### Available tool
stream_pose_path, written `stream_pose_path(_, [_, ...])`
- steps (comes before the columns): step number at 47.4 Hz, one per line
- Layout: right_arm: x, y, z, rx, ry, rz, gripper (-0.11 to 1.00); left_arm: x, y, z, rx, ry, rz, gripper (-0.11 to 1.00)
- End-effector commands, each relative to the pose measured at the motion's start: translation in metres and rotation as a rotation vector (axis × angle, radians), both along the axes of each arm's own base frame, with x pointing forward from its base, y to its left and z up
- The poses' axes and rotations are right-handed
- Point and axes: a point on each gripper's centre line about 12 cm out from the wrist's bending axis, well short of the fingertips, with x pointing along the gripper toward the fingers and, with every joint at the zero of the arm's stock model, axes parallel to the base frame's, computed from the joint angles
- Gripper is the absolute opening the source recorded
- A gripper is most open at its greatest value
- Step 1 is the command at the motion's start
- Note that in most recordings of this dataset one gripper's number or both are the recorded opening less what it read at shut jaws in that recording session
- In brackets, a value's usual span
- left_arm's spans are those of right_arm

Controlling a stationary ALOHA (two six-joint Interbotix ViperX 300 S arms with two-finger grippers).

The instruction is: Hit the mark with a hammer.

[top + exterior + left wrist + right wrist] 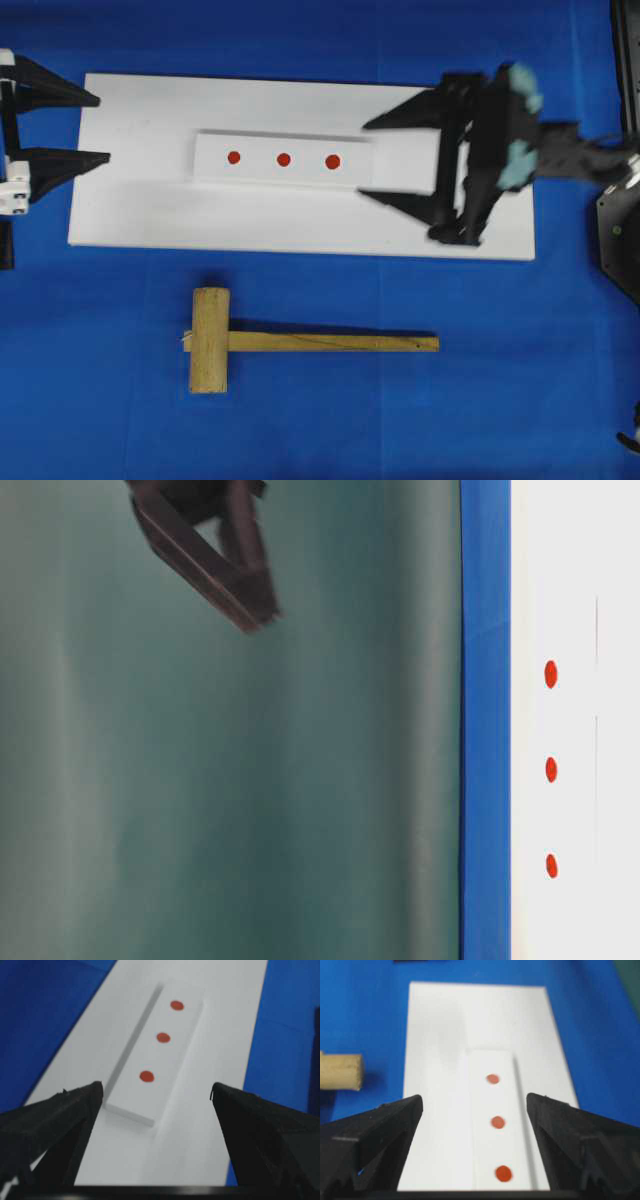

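Observation:
The hammer [300, 342], a light wooden mallet, lies on the blue cloth in front of the white board [150, 200], head to the left, handle pointing right. Its head end shows at the left edge of the right wrist view [339, 1072]. Three red marks [283, 159] sit in a row on a raised white strip [260, 172] on the board. My left gripper [100, 128] stands open at the board's left end, empty. My right gripper [362, 158] hovers open over the board's right part, just right of the strip, holding nothing. Both are well apart from the hammer.
Blue cloth [500, 400] covers the table around the board. Dark equipment [620, 240] stands at the right edge. The table-level view shows the red marks [550, 769] and one dark finger [215, 575] of a gripper against a grey-green backdrop.

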Motion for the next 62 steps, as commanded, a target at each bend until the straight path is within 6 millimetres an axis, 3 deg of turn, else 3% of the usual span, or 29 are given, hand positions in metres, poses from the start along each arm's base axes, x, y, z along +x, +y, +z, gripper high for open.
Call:
stream_pose_path(1, [-0.018,-0.007,0.020,-0.008,-0.056,0.005,0.77,-0.001,-0.002,0.008,0.038,-0.016,-0.020,0.86])
stream_pose_path(14, [-0.080,-0.002,0.029,-0.009,-0.148,0.048,0.76,-0.017,-0.008,0.019,0.146,-0.084,-0.064,0.86])
stream_pose_path(21, [-0.111,0.001,0.010,-0.005,-0.164,0.046,0.76,-0.026,-0.010,0.017,0.168,-0.102,-0.069,0.86])
stream_pose_path(29, [-0.133,0.005,-0.022,0.018,-0.136,0.051,0.76,-0.034,-0.012,0.010,0.169,-0.099,-0.070,0.86])
stream_pose_path(36, [-0.145,0.005,-0.048,0.035,-0.097,0.040,0.76,-0.039,-0.014,0.001,0.172,-0.108,-0.074,0.86])
stream_pose_path(46, [-0.154,0.005,-0.070,0.066,-0.070,0.014,0.76,-0.042,-0.019,-0.007,0.172,-0.112,-0.108,0.85])
stream_pose_path(62, [-0.154,0.003,-0.070,0.063,-0.072,0.000,0.76,-0.042,-0.020,-0.012,0.179,-0.111,-0.115,0.85])
